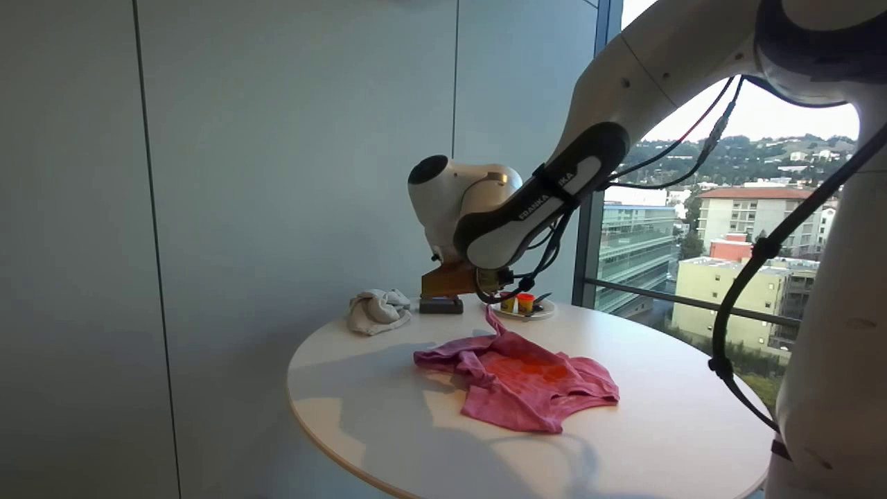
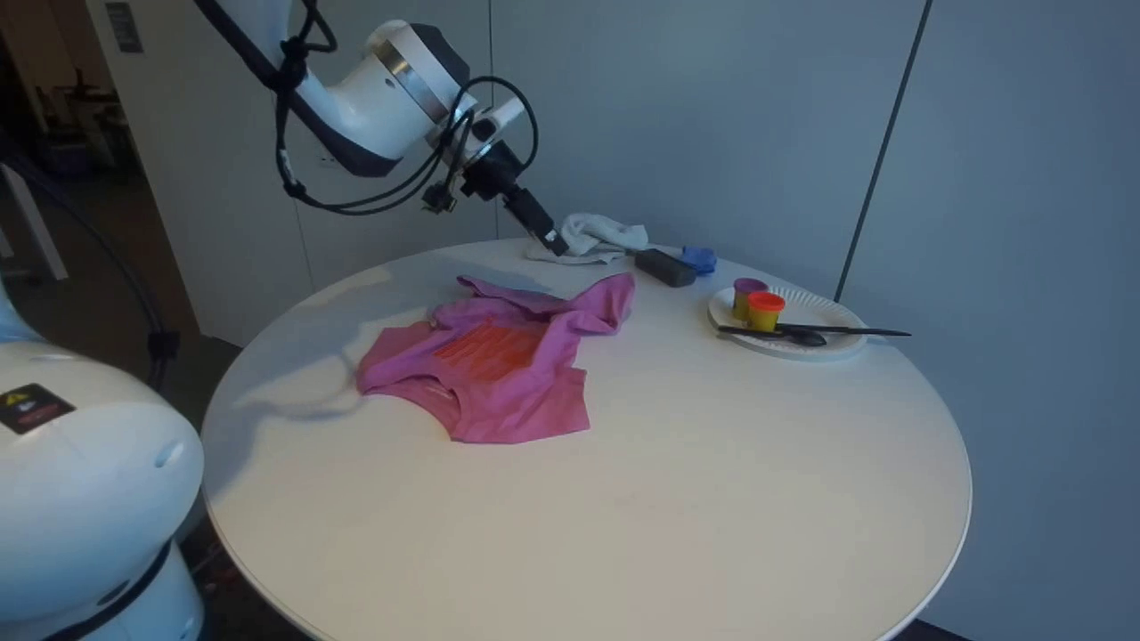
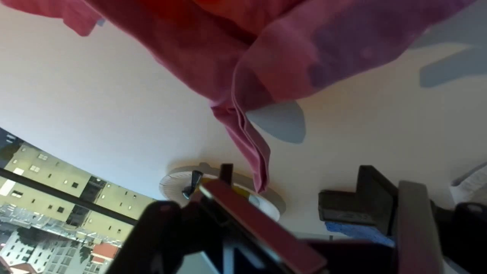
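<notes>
My jaws hang spread above the bench (image 2: 712, 499). In an exterior view the shirt (image 2: 521, 387) lies apart from them at seven o'clock, the plate (image 2: 810, 307) at four; in the wrist view the shirt lies at eleven o'clock.

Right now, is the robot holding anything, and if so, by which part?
Nothing is held: the hand is open, its jaws apart, and the pink shirt lies on the table, away from the hand.
</notes>
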